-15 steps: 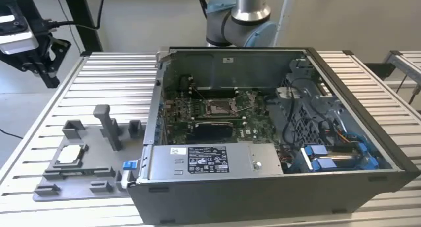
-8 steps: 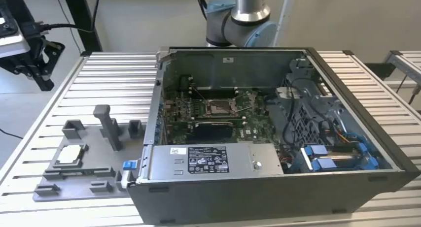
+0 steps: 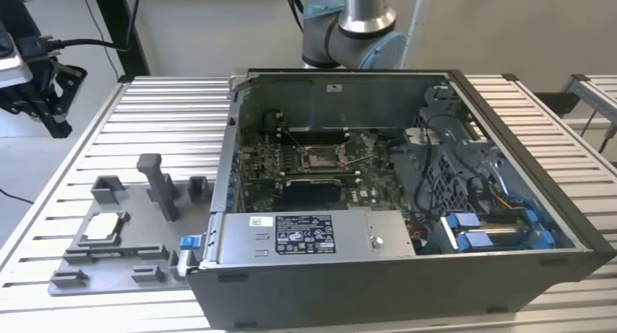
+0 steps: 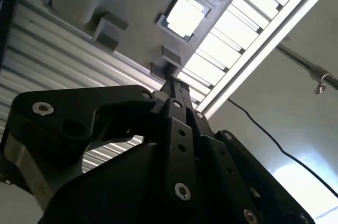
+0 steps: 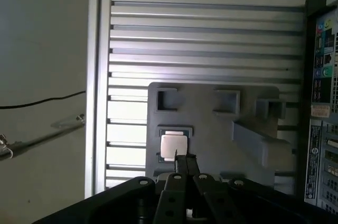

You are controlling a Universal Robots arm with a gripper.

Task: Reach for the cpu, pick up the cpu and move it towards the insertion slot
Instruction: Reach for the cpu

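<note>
— Which step?
— Reaching. My claw (image 5: 185, 159) hovers over the cpu (image 5: 173, 146), fingers together, nothing held. The chip lies in its grey fixture (image 5: 211, 134) on the tabletop (image 5: 200, 34).
— What would a grasp need?
— Parted fingers, squared over it, I reckon.
— And the socket?
— The exterior view has it: the insertion slot (image 3: 318, 157) inside the case (image 3: 405, 275), two o'clock from the chip.

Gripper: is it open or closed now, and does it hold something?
Gripper: closed, holding nothing; the cpu lies in the grey fixture.
</note>
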